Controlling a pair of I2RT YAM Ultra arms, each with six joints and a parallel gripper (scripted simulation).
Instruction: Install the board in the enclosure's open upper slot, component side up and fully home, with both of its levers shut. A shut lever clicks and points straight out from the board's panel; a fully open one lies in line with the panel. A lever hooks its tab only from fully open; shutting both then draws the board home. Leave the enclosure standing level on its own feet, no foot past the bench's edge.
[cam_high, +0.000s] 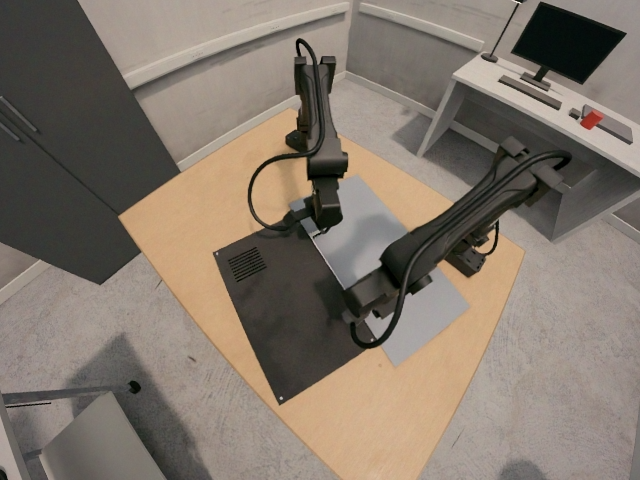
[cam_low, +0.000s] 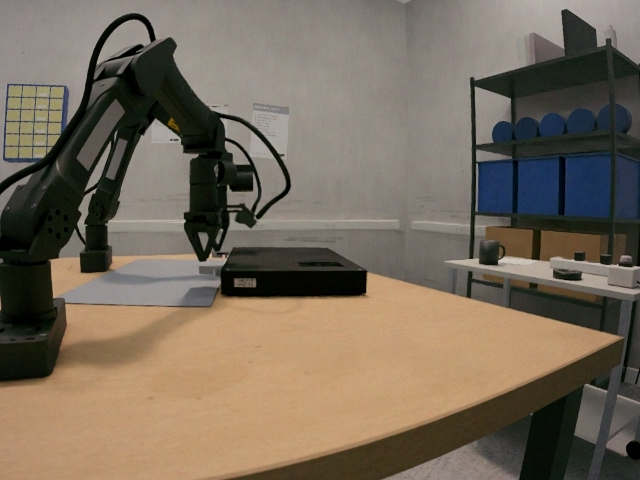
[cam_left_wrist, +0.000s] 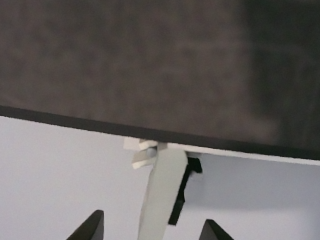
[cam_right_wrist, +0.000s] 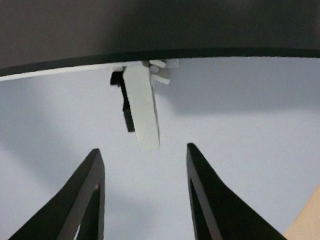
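The black enclosure (cam_high: 289, 310) (cam_low: 292, 271) (cam_left_wrist: 150, 60) (cam_right_wrist: 150, 25) stands flat on the bench. The board's white panel (cam_left_wrist: 250, 152) (cam_right_wrist: 60, 70) shows as a thin strip at the enclosure's front edge. One white lever (cam_left_wrist: 161, 190) points out from the panel, slightly slanted, and lies between the fingers of my left gripper (cam_left_wrist: 153, 226) (cam_high: 353, 316) (cam_low: 205, 253), which is open with gaps on both sides. The other lever (cam_right_wrist: 141, 105) also points out from the panel. Its tip ends between the fingertips of my right gripper (cam_right_wrist: 144, 148) (cam_high: 316, 230), which is open.
A grey mat (cam_high: 361, 227) (cam_low: 144, 284) lies on the bench in front of the enclosure, under both grippers. The left arm's base (cam_high: 467, 260) (cam_low: 25, 335) and the right arm's base (cam_high: 298, 139) (cam_low: 95, 258) stand at the bench's edges.
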